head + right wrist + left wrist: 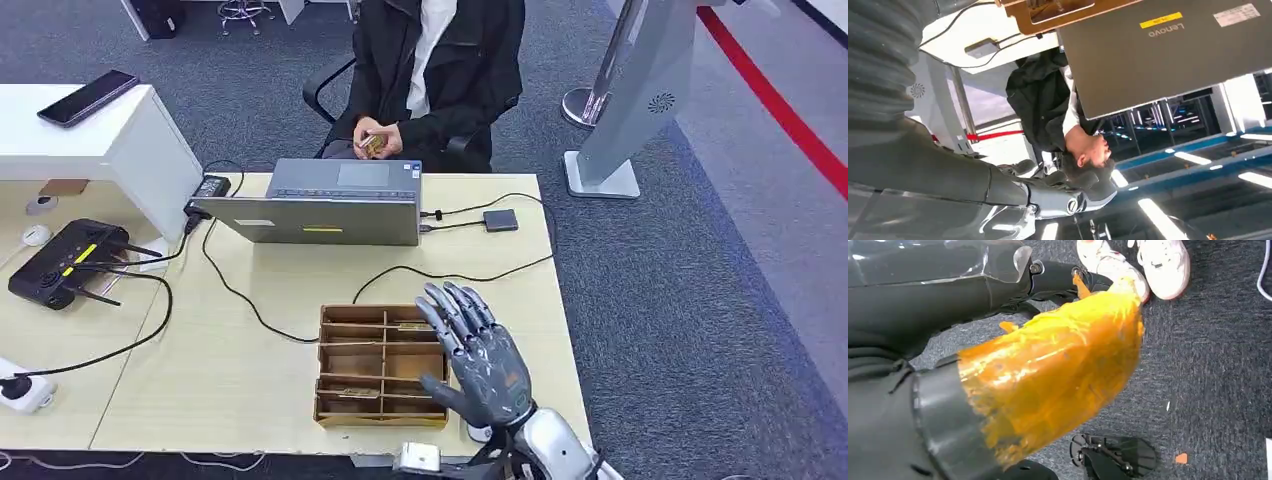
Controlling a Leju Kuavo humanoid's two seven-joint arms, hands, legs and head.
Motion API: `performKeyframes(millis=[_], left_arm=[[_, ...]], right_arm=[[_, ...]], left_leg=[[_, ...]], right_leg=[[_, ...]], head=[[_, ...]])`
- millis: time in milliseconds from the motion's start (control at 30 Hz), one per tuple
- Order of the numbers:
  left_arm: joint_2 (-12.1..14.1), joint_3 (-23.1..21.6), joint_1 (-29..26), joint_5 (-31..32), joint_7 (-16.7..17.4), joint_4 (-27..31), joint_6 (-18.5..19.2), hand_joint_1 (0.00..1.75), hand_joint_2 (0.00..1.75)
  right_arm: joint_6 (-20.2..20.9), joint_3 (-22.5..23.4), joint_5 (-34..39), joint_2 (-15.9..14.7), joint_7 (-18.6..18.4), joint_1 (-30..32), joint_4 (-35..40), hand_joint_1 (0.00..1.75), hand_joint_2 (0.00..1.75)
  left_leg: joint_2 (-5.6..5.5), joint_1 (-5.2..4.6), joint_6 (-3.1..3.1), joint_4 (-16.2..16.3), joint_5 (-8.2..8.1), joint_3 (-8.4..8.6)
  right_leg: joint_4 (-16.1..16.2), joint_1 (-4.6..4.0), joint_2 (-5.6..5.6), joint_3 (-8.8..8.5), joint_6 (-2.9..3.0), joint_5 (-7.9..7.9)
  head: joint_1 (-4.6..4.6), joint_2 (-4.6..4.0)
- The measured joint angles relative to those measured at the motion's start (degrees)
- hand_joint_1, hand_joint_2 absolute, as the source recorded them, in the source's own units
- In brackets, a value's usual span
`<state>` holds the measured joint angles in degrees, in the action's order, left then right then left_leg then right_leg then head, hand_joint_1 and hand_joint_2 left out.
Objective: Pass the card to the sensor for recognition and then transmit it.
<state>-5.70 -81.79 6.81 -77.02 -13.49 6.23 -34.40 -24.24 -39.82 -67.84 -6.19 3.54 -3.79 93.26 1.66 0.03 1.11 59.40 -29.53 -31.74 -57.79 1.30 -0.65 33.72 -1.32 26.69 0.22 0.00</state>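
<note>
A wooden compartment box [372, 366] stands near the table's front edge, with a card [406, 325] lying in a far slot and another card [349, 393] in a near slot. My right hand [478, 362] hovers over the box's right side with its fingers spread and nothing in it; the right wrist view has that hand [1058, 192] before the upside-down room. The small dark sensor [500, 220] lies at the far right of the table, cabled to the laptop [330, 205]. My left hand [1058, 277] hangs beside my body above the carpet, a finger straight, holding nothing.
A person [430, 70] sits behind the table, holding a small object [372, 144] in both hands. Black cables [450, 272] run across the table between box and laptop. A router [70, 260] and a white shelf [110, 140] are at the left. A grey stand [625, 110] is on the carpet.
</note>
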Motion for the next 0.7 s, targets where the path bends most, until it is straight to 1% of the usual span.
performKeyframes(millis=[167, 333, 700], left_arm=[[0.0, -0.3, 0.0, 0.4, 0.2, 0.0, 0.3, 0.0, 0.0], [0.2, -1.1, 0.0, 0.7, 0.2, 0.0, 1.5, 0.0, 0.0], [0.5, -2.1, 0.1, 1.1, 0.3, 0.0, 1.8, 0.0, 0.0]], right_arm=[[1.4, -0.5, -0.2, 0.0, -0.9, -1.6, -1.9, 0.0, 1.75], [2.2, -1.2, -0.2, 0.0, -1.5, -3.1, -3.9, 0.0, 1.75], [4.4, -2.1, -0.3, 0.2, -2.5, -5.1, -6.6, 0.0, 1.75]], left_leg=[[0.0, 0.0, 0.0, 0.0, 0.0, 0.0], [0.0, 0.0, 0.0, 0.0, 0.0, 0.0], [0.0, 0.0, 0.0, 0.0, 0.0, 0.0]], right_leg=[[0.0, 0.0, 0.0, 0.0, 0.0, 0.0], [0.0, 0.0, 0.0, 0.0, 0.0, 0.0], [0.0, 0.0, 0.0, 0.0, 0.0, 0.0]], head=[[0.0, 0.0], [0.0, 0.0], [0.0, 0.0]])
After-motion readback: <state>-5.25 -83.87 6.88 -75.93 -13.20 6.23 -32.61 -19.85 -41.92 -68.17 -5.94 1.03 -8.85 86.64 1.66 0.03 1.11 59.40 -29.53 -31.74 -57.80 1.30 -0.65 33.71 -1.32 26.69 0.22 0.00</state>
